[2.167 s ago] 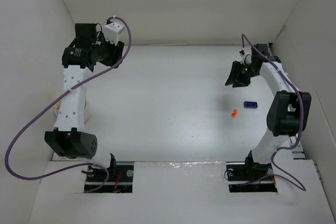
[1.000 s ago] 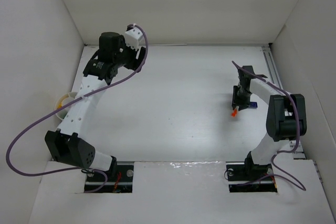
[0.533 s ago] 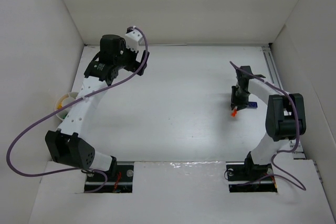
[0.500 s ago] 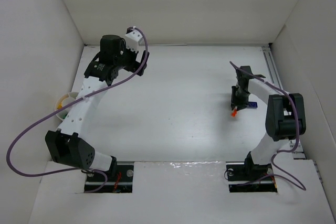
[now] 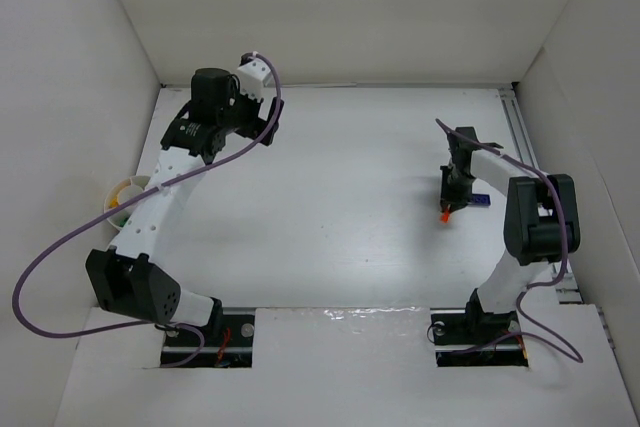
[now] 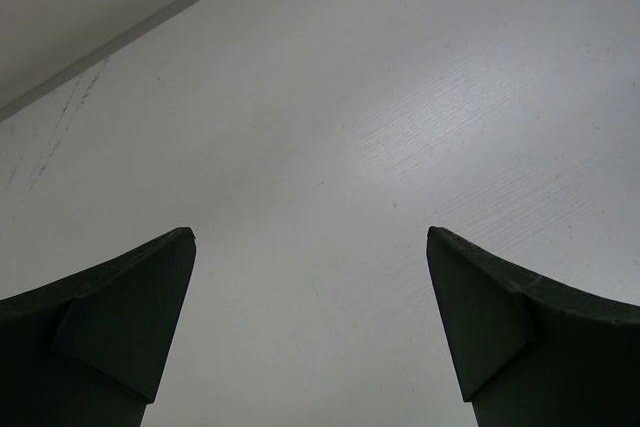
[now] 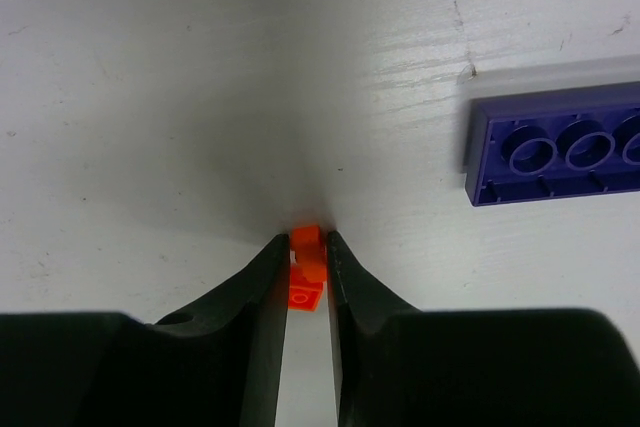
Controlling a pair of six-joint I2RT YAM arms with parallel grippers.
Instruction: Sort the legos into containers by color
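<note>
A tiny orange lego [image 7: 306,269] sits on the white floor between my right gripper's [image 7: 305,239] fingertips, which press it from both sides. From above, the orange lego [image 5: 444,213] pokes out just below the right gripper [image 5: 449,203] at the right of the floor. A purple-blue lego [image 7: 560,152] lies flat to the right of it, apart from the fingers; it shows as the purple-blue lego [image 5: 481,199] from above. My left gripper [image 6: 310,237] hangs wide open over bare floor at the back left, seen from above as the left gripper [image 5: 262,123]. One container [image 5: 122,193] with a yellowish rim peeks out behind the left arm.
White walls close in the floor on the left, back and right. A rail [image 5: 521,137] runs along the right edge of the floor. The left arm's purple cable [image 5: 60,242] loops out over the left side.
The right gripper's fingers have closed in on the orange lego. The left gripper has opened wide and turned slightly at the back left.
</note>
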